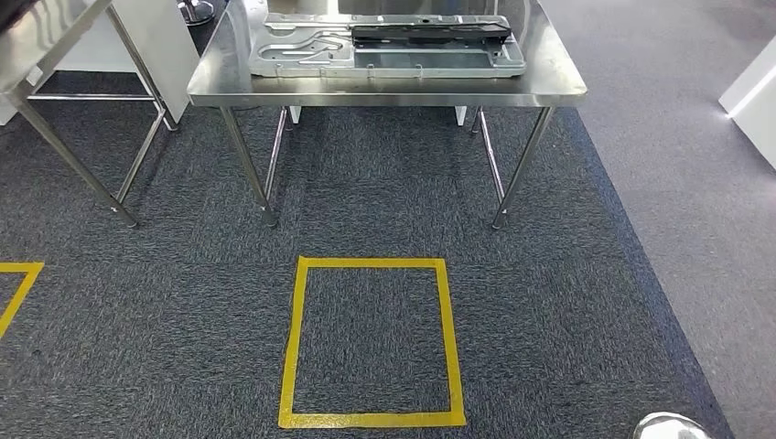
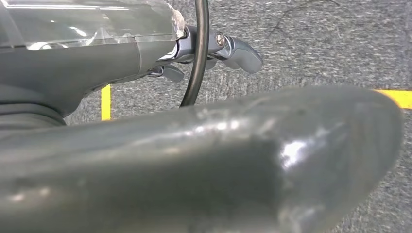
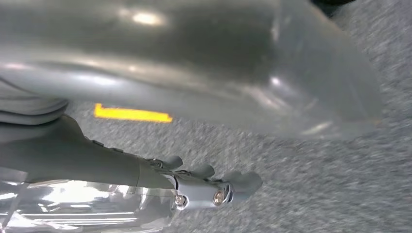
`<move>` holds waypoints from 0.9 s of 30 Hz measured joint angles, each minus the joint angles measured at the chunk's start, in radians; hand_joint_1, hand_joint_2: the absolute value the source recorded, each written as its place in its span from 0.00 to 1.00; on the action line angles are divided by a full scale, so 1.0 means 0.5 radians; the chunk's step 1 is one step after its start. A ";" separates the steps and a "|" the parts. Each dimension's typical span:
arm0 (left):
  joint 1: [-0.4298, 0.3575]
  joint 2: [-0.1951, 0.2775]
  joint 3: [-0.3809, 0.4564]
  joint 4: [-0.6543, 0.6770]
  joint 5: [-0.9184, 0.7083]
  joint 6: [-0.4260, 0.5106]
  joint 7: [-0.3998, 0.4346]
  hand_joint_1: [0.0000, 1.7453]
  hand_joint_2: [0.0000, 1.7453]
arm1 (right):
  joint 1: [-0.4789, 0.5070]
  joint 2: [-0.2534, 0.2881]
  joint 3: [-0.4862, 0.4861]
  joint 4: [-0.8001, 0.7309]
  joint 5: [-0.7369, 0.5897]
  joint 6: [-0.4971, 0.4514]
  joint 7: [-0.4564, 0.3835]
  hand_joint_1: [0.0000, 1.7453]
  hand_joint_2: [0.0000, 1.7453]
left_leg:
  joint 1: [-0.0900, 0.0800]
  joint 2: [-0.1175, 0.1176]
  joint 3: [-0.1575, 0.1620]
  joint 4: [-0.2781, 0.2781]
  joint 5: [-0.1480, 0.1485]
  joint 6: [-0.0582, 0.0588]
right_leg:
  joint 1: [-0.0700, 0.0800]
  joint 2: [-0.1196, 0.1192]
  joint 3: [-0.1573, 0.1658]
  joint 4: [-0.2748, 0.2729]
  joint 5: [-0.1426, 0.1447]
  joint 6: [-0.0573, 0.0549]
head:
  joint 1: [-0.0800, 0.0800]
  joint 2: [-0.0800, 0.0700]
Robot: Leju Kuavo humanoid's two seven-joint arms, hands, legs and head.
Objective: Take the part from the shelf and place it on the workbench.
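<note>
1. Part (image 1: 389, 46): flat grey stamped metal panel lying on steel workbench (image 1: 384, 90), with a black strip (image 1: 430, 32) across its far half; far edge just below the frame top.
2. Second steel table (image 1: 55, 37) at left, mostly cropped; white edge (image 1: 750, 91) at right, cropped too.
3. Yellow tape square (image 1: 371, 343) on dark carpet (image 1: 549, 302) before the workbench; corner of another yellow outline (image 1: 14, 288) at left edge.
4. Pale rounded object (image 1: 673, 426) at bottom right, cut off, not identifiable.
5. Left hand (image 2: 214, 48) hanging over carpet, holding nothing, fingers stretched out and apart; a blurred grey thumb (image 2: 194, 160) blocks much of that view; black cable (image 2: 197, 53) crossing in front.
6. Right hand (image 3: 209, 187) likewise over carpet, empty, fingers extended and apart; thumb (image 3: 194, 63) large and out of focus.
7. No legible writing or labels anywhere.
</note>
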 joint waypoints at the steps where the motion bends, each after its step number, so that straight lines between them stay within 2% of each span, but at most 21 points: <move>1: -0.001 -0.001 0.000 0.000 -0.004 0.010 -0.005 0.00 0.00 | 0.000 0.007 0.001 0.000 0.002 0.000 0.002 0.00 0.00 | 0.000 -0.013 -0.005 -0.001 0.003 0.005 | -0.006 0.033 -0.055 0.121 -0.068 0.010 | 0.000 0.000; 2: -0.002 -0.002 0.000 0.000 -0.006 0.018 -0.013 0.00 0.00 | 0.001 0.015 0.002 0.000 0.005 -0.001 0.006 0.00 0.00 | -0.001 -0.028 -0.010 0.000 0.006 0.008 | -0.012 0.048 -0.118 0.254 -0.130 0.018 | 0.000 0.000; 3: -0.001 -0.002 -0.001 0.000 -0.006 0.023 -0.020 0.00 0.00 | 0.001 0.022 0.002 0.000 0.008 -0.001 0.010 0.00 0.00 | -0.001 -0.046 -0.013 0.002 0.007 0.008 | -0.017 0.054 -0.167 0.356 -0.163 0.025 | 0.000 0.000; 4: 0.001 -0.002 0.000 0.000 -0.006 0.027 -0.025 0.00 0.00 | 0.002 0.027 0.002 0.000 0.010 -0.001 0.014 0.00 0.00 | -0.001 -0.065 -0.015 0.005 0.008 0.008 | -0.021 0.056 -0.188 0.400 -0.160 0.030 | 0.000 0.000; 5: 0.001 -0.002 0.000 0.000 -0.006 0.030 -0.028 0.00 0.00 | 0.003 0.031 0.003 0.000 0.011 -0.001 0.017 0.00 0.00 | 0.000 -0.087 -0.015 0.008 0.008 0.006 | -0.027 0.061 -0.170 0.360 -0.112 0.033 | 0.000 0.000; 6: 0.001 -0.002 0.000 0.000 -0.006 0.032 -0.030 0.00 0.00 | 0.004 0.032 0.003 0.000 0.011 -0.001 0.019 0.00 0.00 | 0.001 -0.110 -0.014 0.013 0.007 0.002 | -0.032 0.075 -0.118 0.251 -0.038 0.033 | 0.000 0.000; 8: -0.003 -0.004 0.000 0.000 -0.005 0.034 -0.042 0.00 0.00 | 0.008 0.032 0.004 0.001 0.011 -0.002 0.025 0.00 0.00 | 0.000 -0.151 -0.021 0.028 0.003 -0.013 | -0.043 0.153 0.003 -0.014 0.077 0.026 | 0.000 0.000; 10: -0.008 0.000 0.000 0.000 -0.002 0.015 -0.054 0.00 0.00 | 0.009 0.032 0.004 0.002 0.013 0.002 0.045 0.00 0.00 | 0.002 -0.187 -0.037 0.037 0.006 -0.041 | -0.041 0.210 0.051 -0.128 0.098 0.011 | 0.000 0.000; 11: -0.006 0.016 0.000 0.000 -0.008 -0.021 -0.049 0.00 0.00 | 0.008 0.032 0.004 0.002 0.017 0.012 0.056 0.00 0.00 | 0.004 -0.206 -0.045 0.036 0.011 -0.058 | -0.035 0.206 0.053 -0.135 0.096 0.001 | 0.000 0.000; 12: 0.001 0.046 -0.001 0.001 -0.019 -0.078 -0.032 0.00 0.00 | 0.007 0.032 0.005 0.002 0.023 0.025 0.065 0.00 0.00 | 0.008 -0.221 -0.050 0.032 0.015 -0.073 | -0.036 0.185 0.055 -0.140 0.102 -0.014 | 0.000 0.000; 13: 0.013 0.085 -0.001 0.002 -0.033 -0.153 -0.012 0.00 0.00 | 0.007 0.032 0.007 0.002 0.031 0.040 0.072 0.00 0.00 | 0.011 -0.210 -0.054 0.039 0.009 -0.086 | -0.036 0.164 0.061 -0.153 0.109 -0.030 | 0.000 0.000; 14: 0.028 0.134 -0.002 0.003 -0.043 -0.228 0.006 0.00 0.00 | 0.009 0.032 0.010 0.002 0.039 0.053 0.077 0.00 0.00 | 0.012 -0.180 -0.070 0.072 -0.017 -0.097 | -0.037 0.143 0.067 -0.167 0.116 -0.049 | 0.000 0.000; 16: 0.049 0.227 -0.002 0.005 -0.047 -0.330 0.022 0.00 0.00 | 0.021 0.028 0.016 0.003 0.049 0.066 0.086 0.00 0.00 | 0.014 -0.095 -0.157 0.263 -0.137 -0.114 | -0.029 0.094 0.073 -0.183 0.122 -0.076 | 0.000 0.000; 18: 0.060 0.306 -0.002 0.005 -0.047 -0.362 0.025 0.00 0.00 | 0.033 0.012 0.018 0.006 0.052 0.071 0.090 0.00 0.00 | 0.015 -0.063 -0.275 0.515 -0.255 -0.129 | -0.019 0.040 0.069 -0.180 0.119 -0.087 | 0.000 0.000; 19: 0.065 0.335 -0.001 0.005 -0.047 -0.368 0.026 0.00 0.00 | 0.035 0.002 0.019 0.008 0.053 0.071 0.091 0.00 0.00 | 0.015 -0.059 -0.299 0.574 -0.266 -0.133 | -0.016 0.013 0.068 -0.178 0.116 -0.089 | 0.000 0.000; 20: 0.071 0.360 -0.001 0.005 -0.047 -0.371 0.027 0.00 0.00 | 0.035 -0.008 0.021 0.012 0.053 0.072 0.091 0.00 0.00 | 0.015 -0.053 -0.284 0.555 -0.237 -0.135 | -0.015 -0.013 0.069 -0.175 0.112 -0.089 | 0.000 0.000; 21: 0.075 0.380 -0.001 0.005 -0.047 -0.372 0.028 0.00 0.00 | 0.034 -0.015 0.022 0.014 0.053 0.072 0.091 0.00 0.00 | 0.015 -0.040 -0.231 0.464 -0.181 -0.133 | -0.015 -0.036 0.072 -0.172 0.108 -0.088 | 0.000 0.000; 22: 0.080 0.394 -0.001 0.005 -0.047 -0.369 0.032 0.00 0.00 | 0.032 -0.020 0.025 0.016 0.054 0.074 0.091 0.00 0.00 | 0.014 -0.007 -0.151 0.323 -0.112 -0.127 | -0.014 -0.058 0.077 -0.169 0.102 -0.083 | 0.000 0.000; 24: 0.077 0.407 -0.001 0.005 -0.051 -0.356 0.049 0.00 0.00 | 0.031 -0.026 0.031 0.019 0.055 0.081 0.091 0.00 0.00 | 0.002 0.060 -0.025 0.089 -0.036 -0.108 | -0.005 -0.097 0.084 -0.161 0.090 -0.065 | 0.000 0.000; 25: 0.076 0.406 -0.001 0.005 -0.054 -0.350 0.065 0.00 0.00 | 0.029 -0.028 0.033 0.020 0.054 0.088 0.091 0.00 0.00 | -0.004 0.077 0.000 0.035 -0.025 -0.097 | 0.000 -0.116 0.088 -0.159 0.085 -0.055 | 0.000 0.000; 27: 0.082 0.402 -0.002 0.005 -0.059 -0.345 0.101 0.00 0.00 | 0.017 -0.029 0.035 0.022 0.053 0.104 0.096 0.00 0.00 | -0.004 0.047 -0.006 0.019 -0.022 -0.078 | 0.005 -0.146 0.096 -0.160 0.081 -0.036 | 0.000 0.000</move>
